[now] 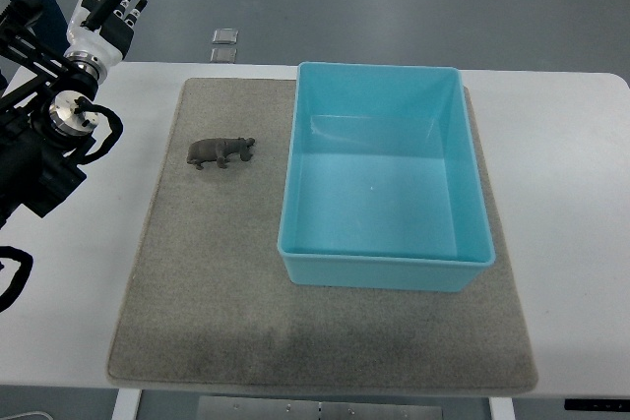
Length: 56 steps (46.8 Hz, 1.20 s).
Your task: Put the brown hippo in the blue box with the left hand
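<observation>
A small brown hippo [221,151] stands on the grey mat [207,272], its head toward the blue box. The blue box [382,255] sits on the mat's right half, open at the top with nothing inside. My left hand [113,5] is raised at the table's far left corner, well left of and beyond the hippo. Its fingers are straight and spread, holding nothing. The right arm does not show.
The mat lies on a white table [571,174]. Two small square tiles [224,44] lie on the floor beyond the table's far edge. My left arm's dark links [39,145] take up the left edge of the picture.
</observation>
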{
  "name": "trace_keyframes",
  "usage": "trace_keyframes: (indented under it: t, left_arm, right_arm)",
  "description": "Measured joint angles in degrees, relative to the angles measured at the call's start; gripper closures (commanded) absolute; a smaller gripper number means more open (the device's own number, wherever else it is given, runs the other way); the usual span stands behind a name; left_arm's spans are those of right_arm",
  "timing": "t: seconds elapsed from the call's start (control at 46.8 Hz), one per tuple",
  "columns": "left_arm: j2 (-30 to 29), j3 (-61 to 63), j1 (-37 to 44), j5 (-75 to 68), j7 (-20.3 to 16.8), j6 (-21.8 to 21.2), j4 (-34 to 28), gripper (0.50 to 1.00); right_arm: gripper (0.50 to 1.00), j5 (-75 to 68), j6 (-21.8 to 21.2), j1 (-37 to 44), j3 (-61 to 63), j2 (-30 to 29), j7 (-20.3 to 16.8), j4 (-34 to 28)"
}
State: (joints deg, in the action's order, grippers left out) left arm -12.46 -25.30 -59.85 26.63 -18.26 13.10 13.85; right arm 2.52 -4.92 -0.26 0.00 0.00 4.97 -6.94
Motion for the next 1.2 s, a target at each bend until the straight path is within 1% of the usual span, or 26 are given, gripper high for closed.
trace_keyframes:
  t: [0.342, 0.555, 0.79, 0.983, 1.196]
  left_arm:
    - [0.0, -0.3, 0.0, 0.0, -0.1, 0.0, -0.1, 0.504]
    - [0.0, -0.5, 0.0, 0.1, 0.0, 1.7, 0.0, 0.506]
    - [-0.7, 0.4, -0.9, -0.7, 0.0, 1.5, 1.1, 0.506]
    - [-0.9, 0.5, -1.0, -7.5, 0.1, 1.1, 1.5, 0.506]
    - [-1.8, 0.5, -1.1, -15.2, 0.2, 0.9, 3.6, 0.506]
  right_arm:
    - [0.564, 0.0, 0.0, 0.0, 0.0, 0.0, 0.0, 0.0]
    - [0.564, 0.0, 0.0, 0.0, 0.0, 0.0, 0.0, 0.0]
    - [0.564, 0.0, 0.0, 0.0, 0.0, 0.0, 0.0, 0.0]
    - [0.564, 0.0, 0.0, 0.0, 0.0, 0.0, 0.0, 0.0]
    - [0.564, 0.0, 0.0, 0.0, 0.0, 0.0, 0.0, 0.0]
